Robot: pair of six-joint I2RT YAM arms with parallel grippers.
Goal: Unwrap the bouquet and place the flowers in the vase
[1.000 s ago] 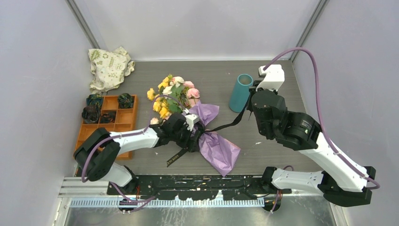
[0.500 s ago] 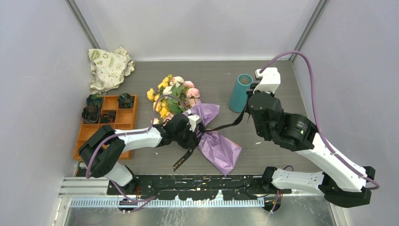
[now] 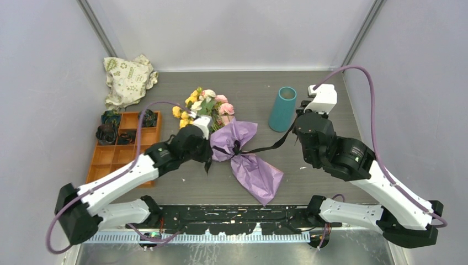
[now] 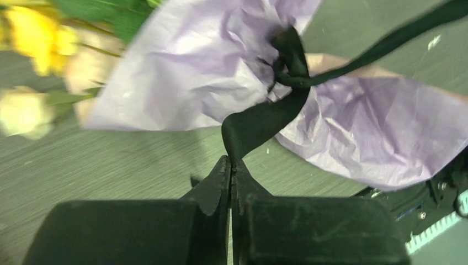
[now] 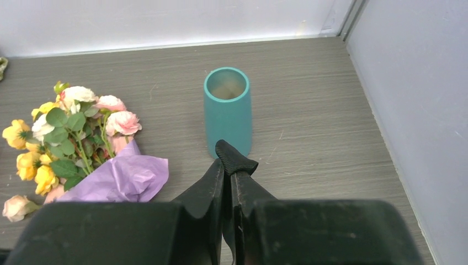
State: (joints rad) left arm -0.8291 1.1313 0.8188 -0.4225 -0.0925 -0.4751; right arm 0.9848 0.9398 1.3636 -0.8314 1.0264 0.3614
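Your left end effector has its jaws pressed together on one tail of the black fabric ribbon. That tail slopes down from the fingertips to the knot just ahead of them, which is tied round the waist of the crumpled purple wrapping paper. Your right end effector is pinched almost fully closed on the other tail, whose folded end pokes out just above its fingertips. From above, this second tail runs in a nearly straight line from the knot across to the right end effector, over the grey wood-grain worktop.

The bouquet lies on its side between your two end effectors, much closer to the left one. Its yellow, pink and white flowers, with their green leaves, sit just beyond the left end effector towards the back wall. The paper's loose end fans out on that end effector's inner side, towards the arm bases.

The tall teal-blue tapered vase stands upright directly ahead of the right end effector, just past its fingertips and apart from the bouquet.

On the outer side of the left end effector sits an orange compartmented wooden tray with small dark rosettes in its far compartments. Beyond it, a crumpled beige cloth bag with green print lies in the back corner.
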